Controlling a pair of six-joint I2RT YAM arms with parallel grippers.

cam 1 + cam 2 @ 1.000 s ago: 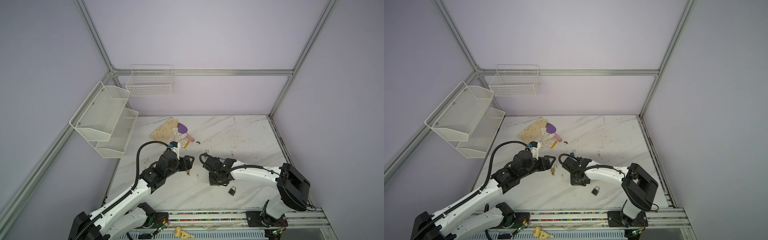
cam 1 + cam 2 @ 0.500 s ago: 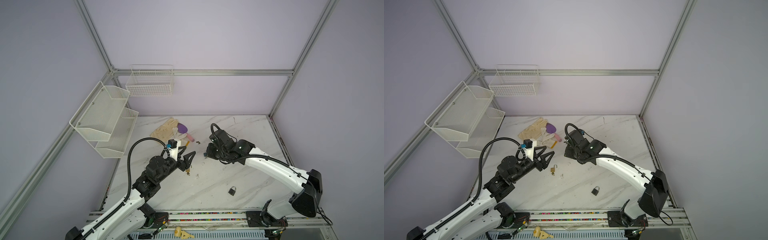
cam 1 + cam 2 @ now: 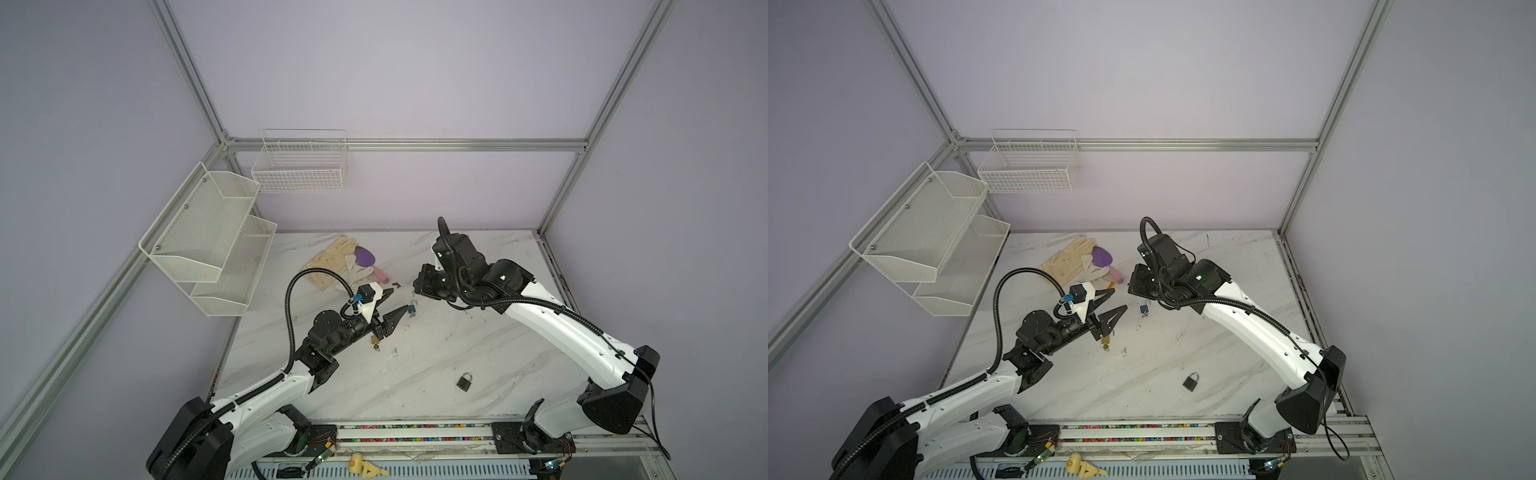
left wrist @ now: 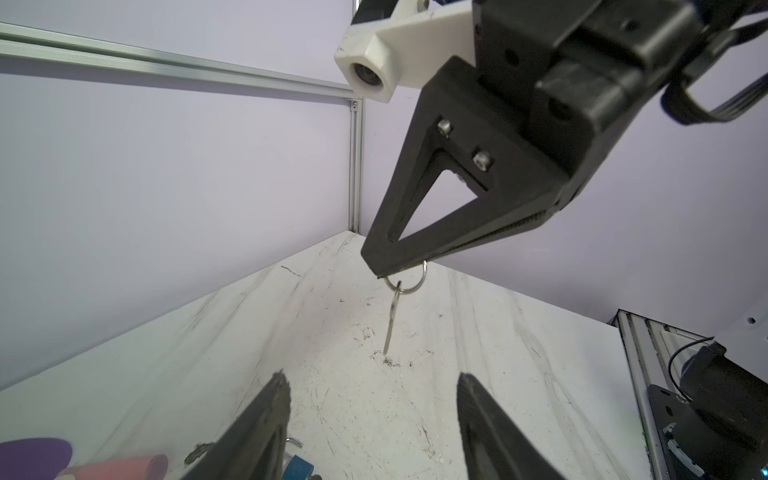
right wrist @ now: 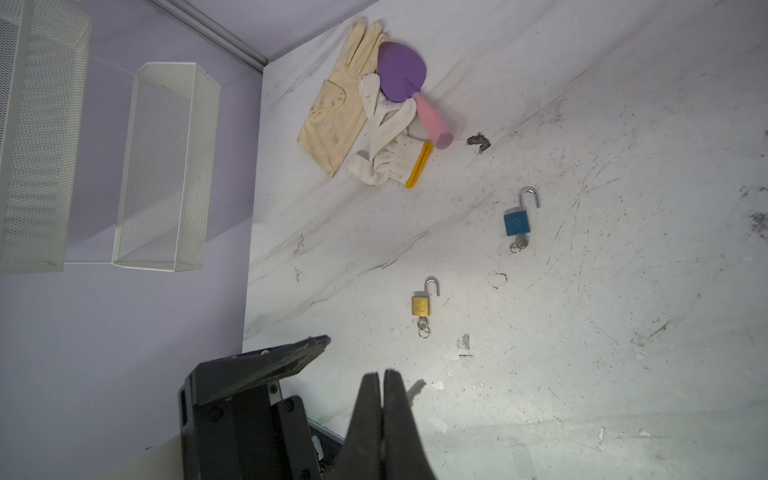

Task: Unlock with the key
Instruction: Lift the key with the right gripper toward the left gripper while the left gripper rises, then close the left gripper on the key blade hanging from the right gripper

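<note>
Dangling the key (image 4: 391,324) from its key ring (image 4: 415,282), clamped in my right gripper (image 4: 374,266), so my left gripper (image 4: 372,380), jaws wide apart, can likely grab it.

Cream glove (image 5: 332,120) on scuffed marble table (image 5: 582,332), white knit glove (image 5: 390,153) overlapping it, purple pink-handled scoop (image 5: 401,72) resting on both, wire basket (image 3: 301,166) and two-tier mesh shelf (image 3: 208,237) on walls
</note>
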